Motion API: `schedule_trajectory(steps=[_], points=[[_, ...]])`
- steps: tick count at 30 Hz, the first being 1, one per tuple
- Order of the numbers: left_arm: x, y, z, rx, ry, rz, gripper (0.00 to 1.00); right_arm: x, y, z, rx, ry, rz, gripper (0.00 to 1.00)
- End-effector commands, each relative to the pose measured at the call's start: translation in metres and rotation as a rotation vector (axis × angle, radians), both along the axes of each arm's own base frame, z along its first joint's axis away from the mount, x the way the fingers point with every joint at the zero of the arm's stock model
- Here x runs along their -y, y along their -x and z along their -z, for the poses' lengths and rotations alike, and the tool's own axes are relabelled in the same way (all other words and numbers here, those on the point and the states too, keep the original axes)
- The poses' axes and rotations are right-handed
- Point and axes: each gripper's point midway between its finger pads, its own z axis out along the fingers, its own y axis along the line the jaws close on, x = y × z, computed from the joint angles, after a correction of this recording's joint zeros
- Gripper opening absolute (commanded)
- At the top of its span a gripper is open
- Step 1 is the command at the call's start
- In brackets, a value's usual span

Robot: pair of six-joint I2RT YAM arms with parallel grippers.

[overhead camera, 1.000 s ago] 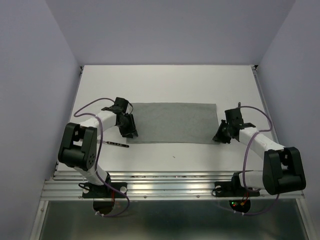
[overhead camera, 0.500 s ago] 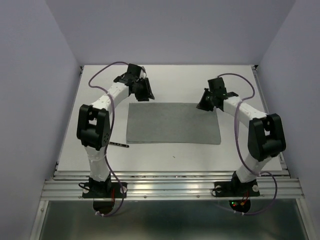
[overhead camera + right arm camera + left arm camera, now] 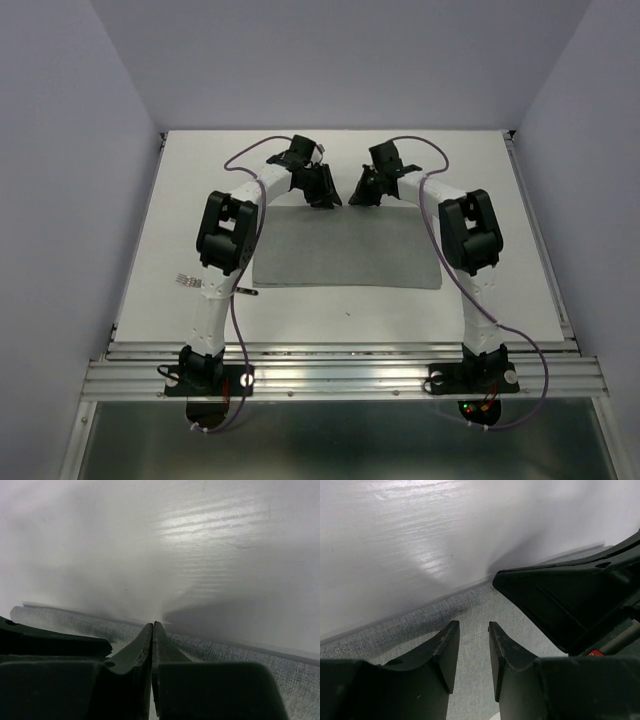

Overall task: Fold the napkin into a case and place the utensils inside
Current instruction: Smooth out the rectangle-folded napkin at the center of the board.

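Observation:
The grey napkin (image 3: 345,250) lies flat on the white table, wider than deep. Both grippers hang over the middle of its far edge, close together. My left gripper (image 3: 328,198) (image 3: 472,625) is open, a narrow gap between its fingers and only the napkin (image 3: 420,625) below. My right gripper (image 3: 360,195) (image 3: 153,624) is shut, its tips on the napkin's (image 3: 225,650) far edge, with no cloth visibly between them. One utensil, a fork (image 3: 184,278), lies left of the napkin, its handle partly hidden behind the left arm. No case shows.
The right gripper's black body (image 3: 570,600) fills the right of the left wrist view, and the left gripper's body (image 3: 50,640) shows low left in the right wrist view. Lilac walls enclose the table (image 3: 480,170) on three sides.
Both grippers have moved from the napkin's near corners to its far corners, then inward to the middle of the far edge. The right jaws have closed.

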Motion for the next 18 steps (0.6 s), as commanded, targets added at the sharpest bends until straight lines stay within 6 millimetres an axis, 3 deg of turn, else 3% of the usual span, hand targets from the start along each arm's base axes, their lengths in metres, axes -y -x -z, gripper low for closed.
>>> schedule_trajectory(steps=[1, 8, 10, 18], points=[[0.011, -0.011, -0.027, 0.047, 0.077, 0.018, 0.41, -0.014, -0.006, -0.023, 0.032, -0.046, -0.013, 0.04], [0.004, -0.010, 0.003, 0.014, 0.024, -0.002, 0.39, -0.012, -0.001, -0.018, 0.022, -0.045, -0.013, 0.03], [0.003, -0.007, 0.012, -0.005, 0.013, -0.002, 0.38, -0.016, 0.002, -0.025, 0.039, -0.050, -0.017, 0.03], [-0.007, -0.004, 0.025, -0.013, -0.046, -0.014, 0.38, -0.017, 0.017, -0.028, 0.052, -0.055, -0.037, 0.03]])
